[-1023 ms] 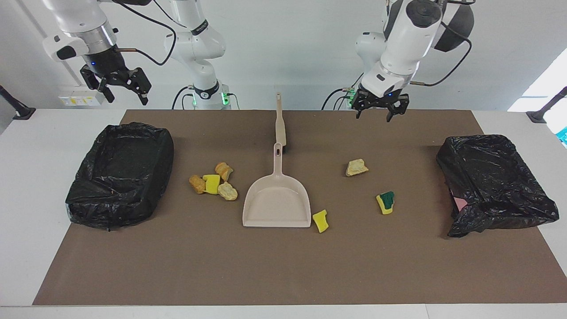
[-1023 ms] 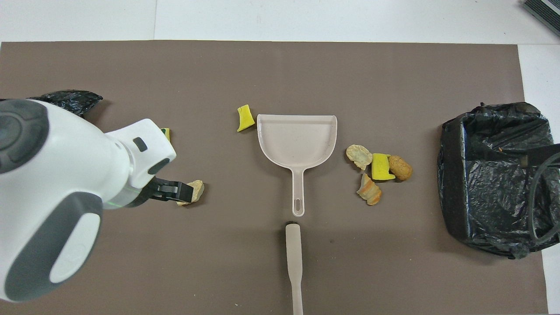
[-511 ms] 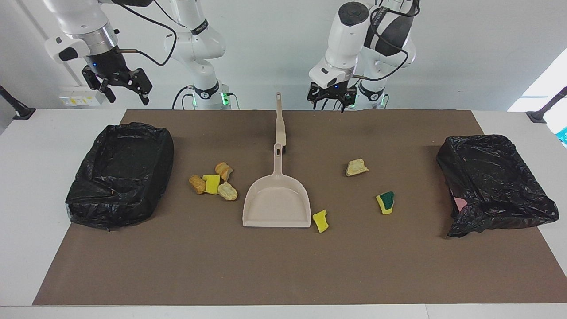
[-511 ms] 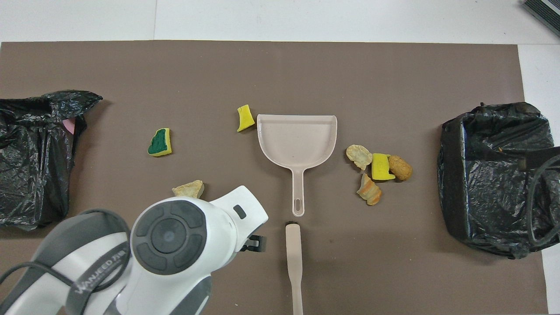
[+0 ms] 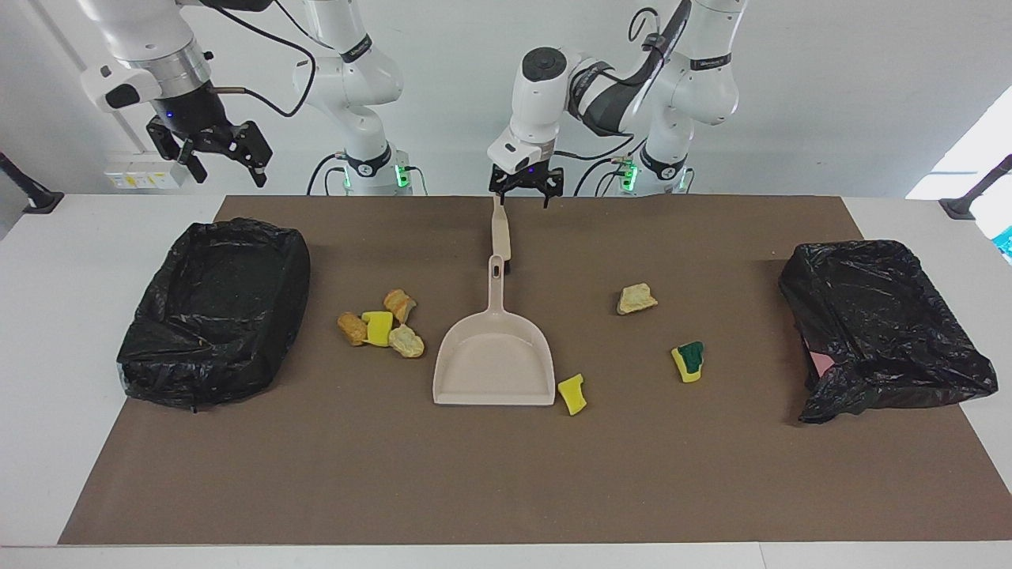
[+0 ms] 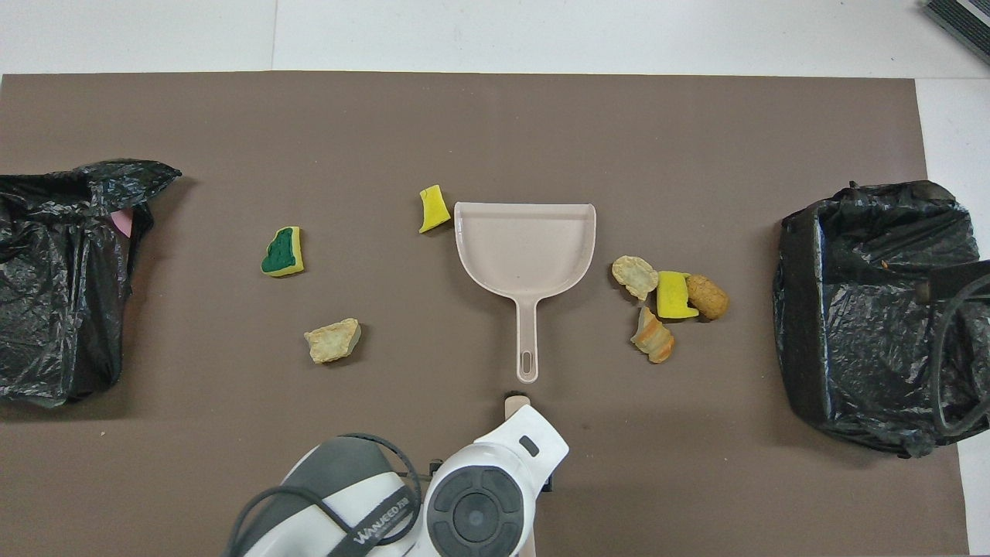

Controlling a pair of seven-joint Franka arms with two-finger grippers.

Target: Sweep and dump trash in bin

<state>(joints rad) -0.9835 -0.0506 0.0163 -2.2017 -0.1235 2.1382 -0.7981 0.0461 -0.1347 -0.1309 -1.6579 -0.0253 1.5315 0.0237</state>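
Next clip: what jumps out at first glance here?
The beige dustpan lies mid-mat, with trash clustered beside it toward the right arm's end and three loose scraps toward the left arm's end. The left claw, open, hangs over the handle of the hand brush; the right claw waits open, raised near the black-bagged bin.

White table under brown mat
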